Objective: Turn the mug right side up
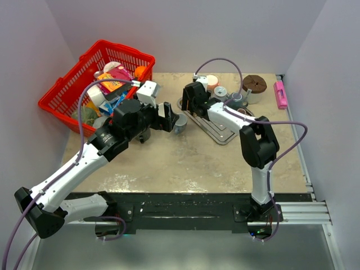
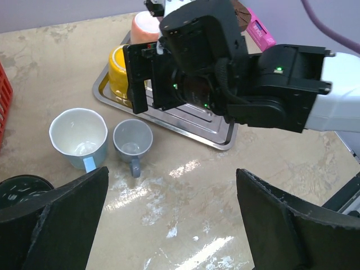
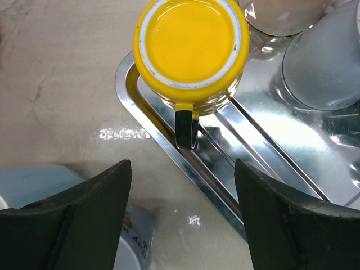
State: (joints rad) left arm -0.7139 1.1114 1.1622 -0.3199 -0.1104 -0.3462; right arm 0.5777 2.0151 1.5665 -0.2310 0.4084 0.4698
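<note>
Right gripper (image 3: 183, 174) is hovering over the left end of the tray (image 3: 292, 140), its jaws standing wide apart and gripping nothing. Left gripper (image 2: 171, 188) is hanging above the bare table (image 1: 185, 163) just left of the tray, its jaws spread as far as they go and also holding nothing. Well left of the tray, a red basket (image 1: 62, 95) is sitting at the table's far corner, packed with mixed items. The metal tray itself is lying at an angle on the tabletop. On the tray's left end, the yellow mug (image 3: 191, 42) is resting upside down, its base facing up and its dark handle pointing toward the tray's rim. Off the tray, just beside its left edge, a light blue mug (image 2: 79, 135) is standing upright, and a smaller grey mug (image 2: 133, 140) is standing upright between it and the tray, close beside the blue one.
</note>
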